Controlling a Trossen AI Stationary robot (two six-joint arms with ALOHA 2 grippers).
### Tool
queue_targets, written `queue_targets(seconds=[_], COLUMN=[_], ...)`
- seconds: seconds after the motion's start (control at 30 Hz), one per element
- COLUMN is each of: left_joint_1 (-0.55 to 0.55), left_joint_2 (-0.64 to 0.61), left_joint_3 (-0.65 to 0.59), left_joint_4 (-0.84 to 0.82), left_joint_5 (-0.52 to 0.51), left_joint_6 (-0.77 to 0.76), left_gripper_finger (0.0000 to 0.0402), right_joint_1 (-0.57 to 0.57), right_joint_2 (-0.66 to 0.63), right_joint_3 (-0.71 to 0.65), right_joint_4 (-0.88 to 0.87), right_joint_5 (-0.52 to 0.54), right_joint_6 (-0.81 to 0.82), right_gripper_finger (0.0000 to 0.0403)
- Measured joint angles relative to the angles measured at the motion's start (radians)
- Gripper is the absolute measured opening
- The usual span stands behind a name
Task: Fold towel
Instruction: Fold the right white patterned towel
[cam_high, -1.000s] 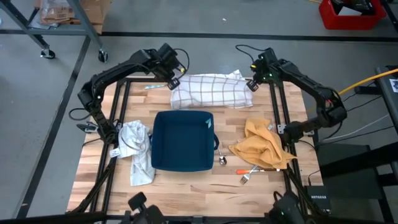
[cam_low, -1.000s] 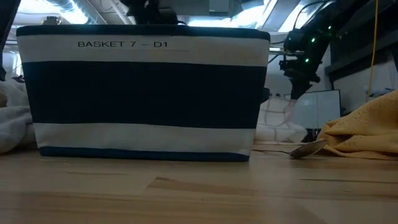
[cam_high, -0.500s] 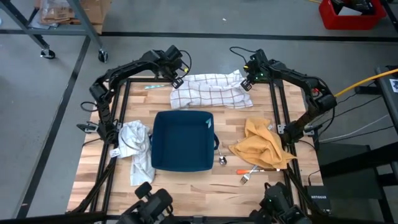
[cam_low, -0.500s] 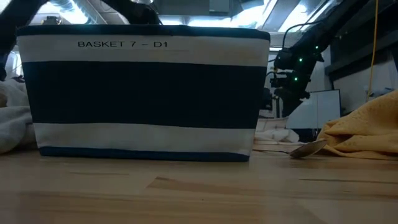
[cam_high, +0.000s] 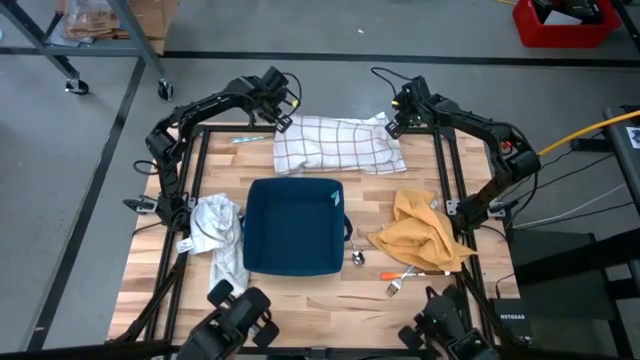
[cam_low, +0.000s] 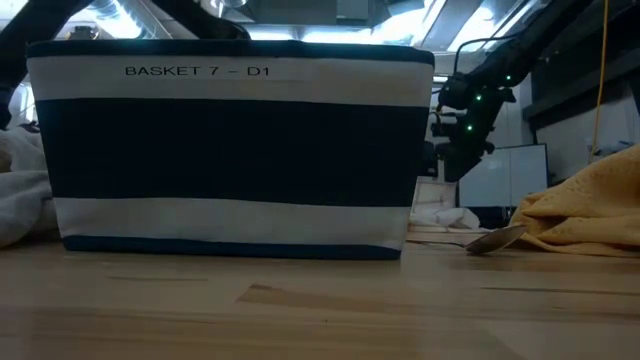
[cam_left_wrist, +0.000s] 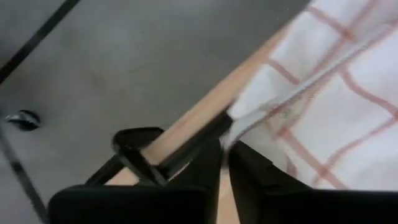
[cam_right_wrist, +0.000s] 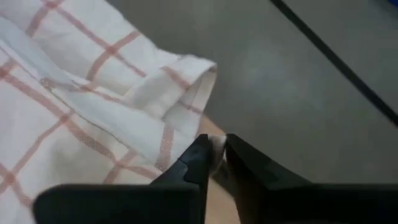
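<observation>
From above: the checked towel now lies flatter and wider than a second ago, when it hung between the two arms; it is at twelve o'clock on the table, long axis running nine to three; the left gripper sits at its ten o'clock corner, the right gripper at its two o'clock corner, both drawn a little toward the back since the last frame. Around it: a navy basket at centre, a grey cloth at eight o'clock, a mustard cloth at four o'clock, a spoon and a fork beside it.

Low view: the basket wall fills the frame and blocks most of the towel; only a pale sliver shows past its edge; the right arm hangs above that sliver, lower than before.

Left wrist: the fingers stand a narrow slit apart, the towel's hem right at their tips; gripped or just let go, I cannot tell.

Right wrist: the fingers are slightly parted too, tips at the folded corner hem; hold uncertain.
</observation>
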Motion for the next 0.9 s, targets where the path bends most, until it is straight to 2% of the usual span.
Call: queue_targets(seconds=[0.23, 0.43, 0.57, 0.77, 0.9], left_joint_1=[0.028, 0.044, 0.036, -0.001, -0.033], left_joint_2=[0.001, 0.001, 0.001, 0.001, 0.001], left_joint_3=[0.000, 0.000, 0.000, 0.000, 0.000], left_joint_4=[0.006, -0.017, -0.075, -0.113, -0.088], left_joint_5=[-0.138, -0.136, -0.045, 0.177, 0.203], left_joint_6=[-0.034, -0.077, -0.052, 0.071, 0.116], left_gripper_finger=[0.0103, 0.0126, 0.0118, 0.0100, 0.0093], right_joint_1=[0.000, 0.000, 0.001, 0.001, 0.002], right_joint_2=[0.000, 0.000, 0.000, 0.000, 0.000], right_joint_3=[0.000, 0.000, 0.000, 0.000, -0.007], right_joint_4=[0.077, 0.063, -0.047, -0.262, -0.273], right_joint_5=[0.082, 0.120, 0.071, -0.152, -0.210], right_joint_6=[0.003, 0.026, 0.063, 0.066, 0.064], right_gripper_finger=[0.0127, 0.0149, 0.0145, 0.0138, 0.0138])
